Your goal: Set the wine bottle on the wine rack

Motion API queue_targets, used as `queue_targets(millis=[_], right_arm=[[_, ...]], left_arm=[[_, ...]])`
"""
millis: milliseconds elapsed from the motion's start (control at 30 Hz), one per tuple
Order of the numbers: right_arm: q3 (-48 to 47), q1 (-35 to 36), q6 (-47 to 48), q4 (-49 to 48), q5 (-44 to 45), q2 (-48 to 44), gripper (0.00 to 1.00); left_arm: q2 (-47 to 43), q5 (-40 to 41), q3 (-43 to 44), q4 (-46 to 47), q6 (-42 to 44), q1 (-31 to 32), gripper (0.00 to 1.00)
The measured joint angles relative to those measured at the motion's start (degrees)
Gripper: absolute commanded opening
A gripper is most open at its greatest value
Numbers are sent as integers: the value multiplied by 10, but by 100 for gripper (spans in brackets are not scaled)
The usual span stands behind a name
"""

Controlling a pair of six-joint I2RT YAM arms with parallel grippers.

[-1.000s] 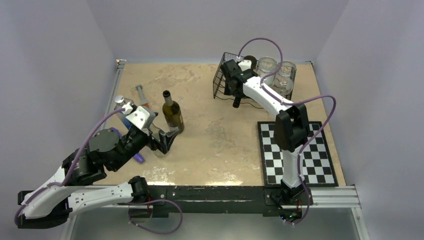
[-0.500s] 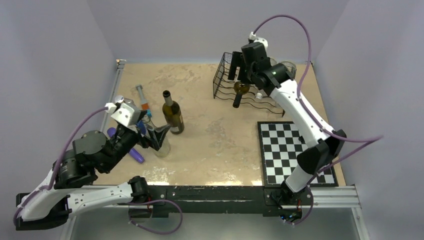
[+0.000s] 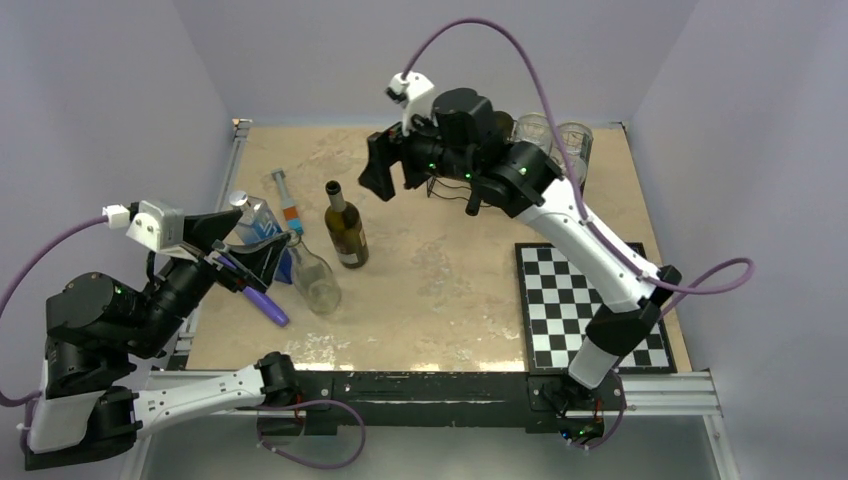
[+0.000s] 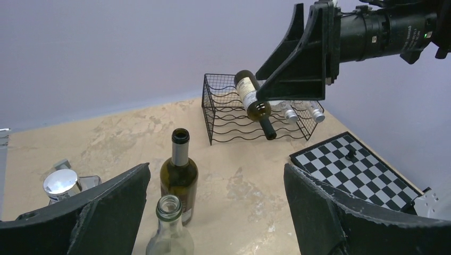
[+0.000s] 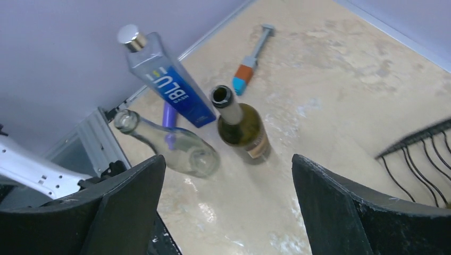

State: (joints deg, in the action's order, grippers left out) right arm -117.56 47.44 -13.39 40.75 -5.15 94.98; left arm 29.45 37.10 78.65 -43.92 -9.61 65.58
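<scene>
Overhead view, wrists share upright bottle (image 4: 179, 180)

2 white-and-black arms (image 3: 600, 250) (purple cables (image 3: 475, 21)), black fingers (image 4: 345, 212).

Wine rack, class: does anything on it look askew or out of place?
Yes. The wine bottle on the wine rack lies slanted, its neck jutting past the front wires and tipping downward, not level.

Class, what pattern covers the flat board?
Black-and-white checks on the board; clearest in the top external view.
</scene>
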Motion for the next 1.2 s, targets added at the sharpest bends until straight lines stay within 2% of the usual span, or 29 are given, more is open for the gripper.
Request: queue_targets(millis=[100, 333, 667, 900, 1200], right_arm=[[-33, 36, 21, -9, -5, 40, 95], [-31, 80, 36, -46, 40, 116, 95], [-43, 104, 43, -70, 90, 209, 81], [-38, 114, 51, -104, 143, 226, 67], [-38, 114, 56, -130, 177, 228, 37]], left_arm=[[-1, 3, 7, -14, -5, 0, 99], [-10, 7, 7, -45, -27, 0, 99], [-31, 7, 7, -64, -56, 0, 99], [-38, 8, 6, -82, -80, 0, 99], [-39, 7, 6, -98, -97, 0, 99]])
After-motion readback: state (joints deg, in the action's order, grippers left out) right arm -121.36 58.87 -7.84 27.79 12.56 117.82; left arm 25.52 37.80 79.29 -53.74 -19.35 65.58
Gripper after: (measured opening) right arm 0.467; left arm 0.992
